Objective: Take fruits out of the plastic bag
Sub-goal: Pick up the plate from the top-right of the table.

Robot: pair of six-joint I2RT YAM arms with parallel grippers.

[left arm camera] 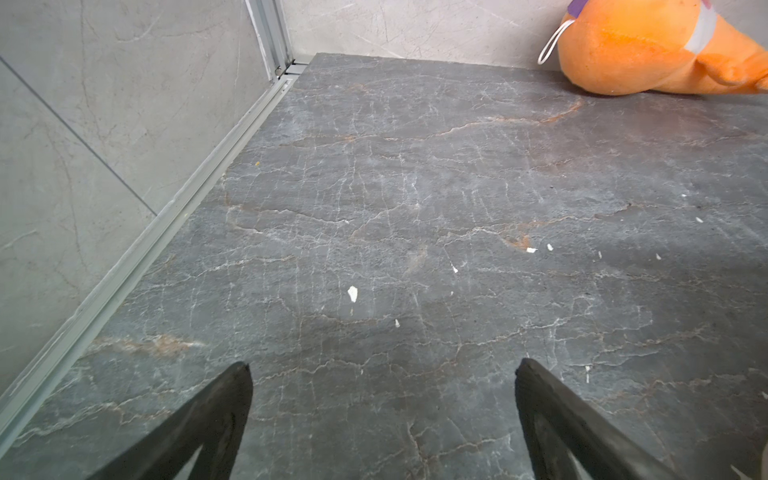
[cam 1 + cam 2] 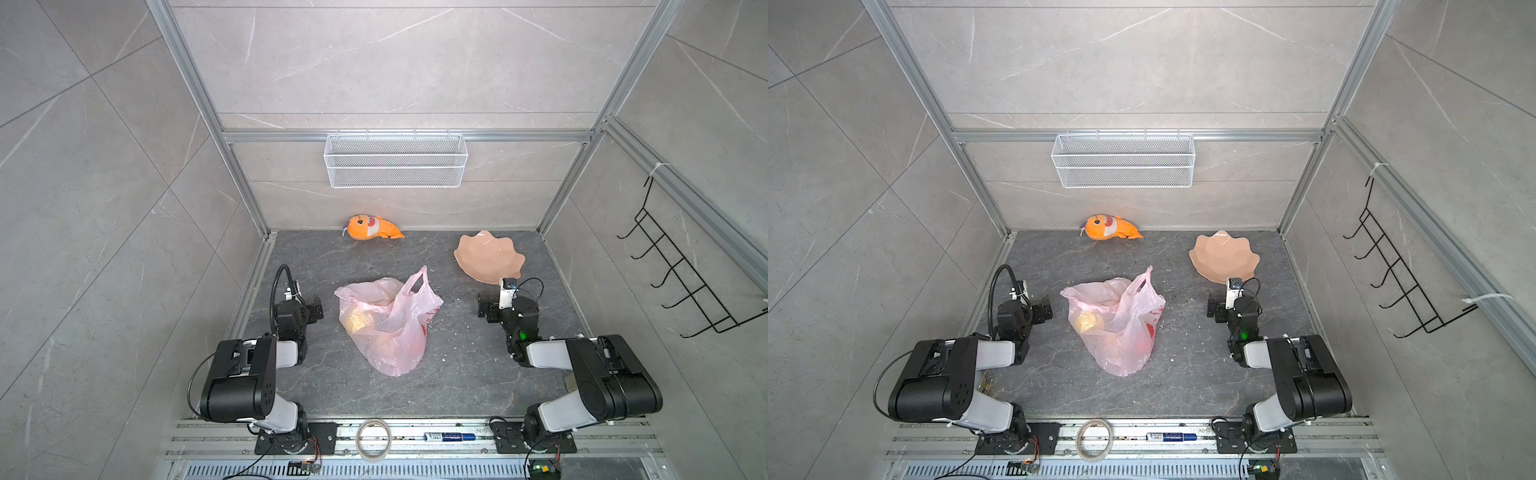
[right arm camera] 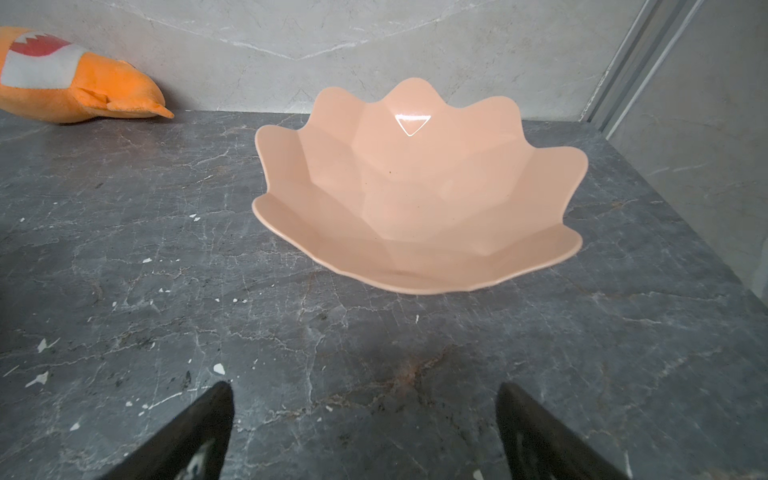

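Note:
The pink translucent plastic bag [image 2: 388,328] [image 2: 1117,328] lies crumpled in the middle of the dark table, handles toward the back. The fruits show only as blurred shapes through the film: a yellow lump [image 2: 356,321] [image 2: 1086,321] on its left side and a red one [image 2: 1145,341] lower right. My left gripper [image 2: 318,309] [image 1: 383,365] rests left of the bag, open, with only bare table between its fingers. My right gripper [image 2: 484,309] [image 3: 365,386] rests right of the bag, open and empty, facing the plate. Neither wrist view shows the bag.
A peach scalloped plate [image 2: 490,259] [image 3: 415,187] sits empty at the back right. An orange plush shark [image 2: 370,227] [image 1: 648,45] lies against the back wall. A white wire basket [image 2: 395,160] hangs on that wall, a black hook rack [image 2: 681,274] on the right wall. A tape roll [image 2: 374,438] lies on the front rail.

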